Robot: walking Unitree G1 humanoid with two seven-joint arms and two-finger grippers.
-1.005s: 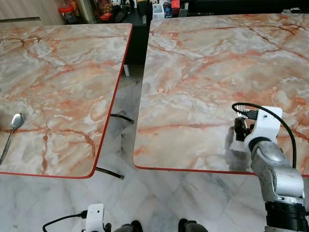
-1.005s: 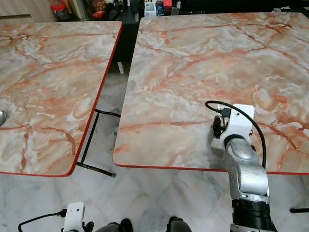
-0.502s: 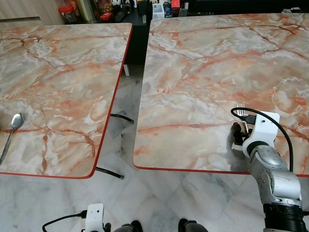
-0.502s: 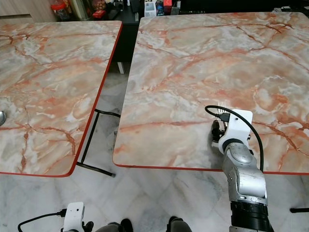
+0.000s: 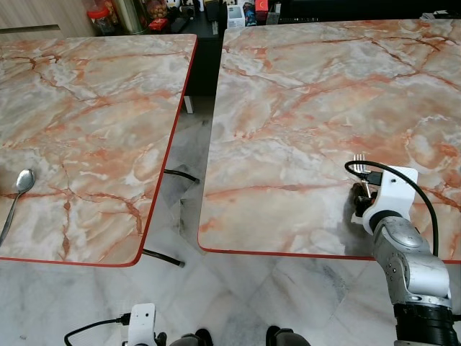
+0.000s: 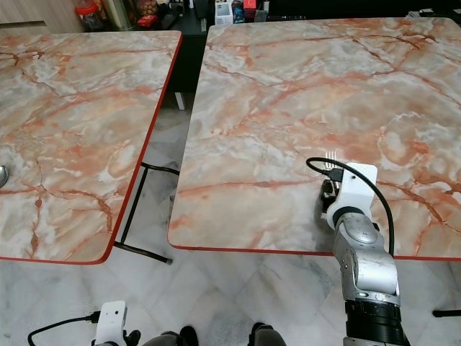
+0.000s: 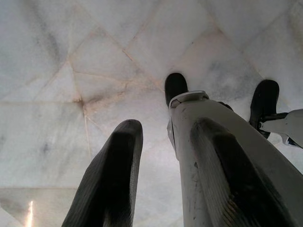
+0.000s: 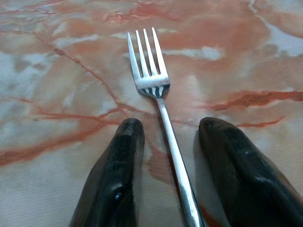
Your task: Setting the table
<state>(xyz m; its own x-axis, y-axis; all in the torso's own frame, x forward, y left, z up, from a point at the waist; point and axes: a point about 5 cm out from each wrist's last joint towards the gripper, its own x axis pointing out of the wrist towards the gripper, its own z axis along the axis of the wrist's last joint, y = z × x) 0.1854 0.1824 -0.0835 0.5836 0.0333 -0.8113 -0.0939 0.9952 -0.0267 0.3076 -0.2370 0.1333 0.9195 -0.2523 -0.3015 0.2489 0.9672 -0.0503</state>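
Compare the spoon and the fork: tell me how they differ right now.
The spoon lies on the left table; the fork lies on the right table. The spoon lies alone; the fork's handle runs between the right gripper's open fingers. Both are silver and lie flat.

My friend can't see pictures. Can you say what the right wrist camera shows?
A silver fork lies flat on a pink marble table, prongs pointing away. The right gripper has its black jaws open, one on each side of the handle.
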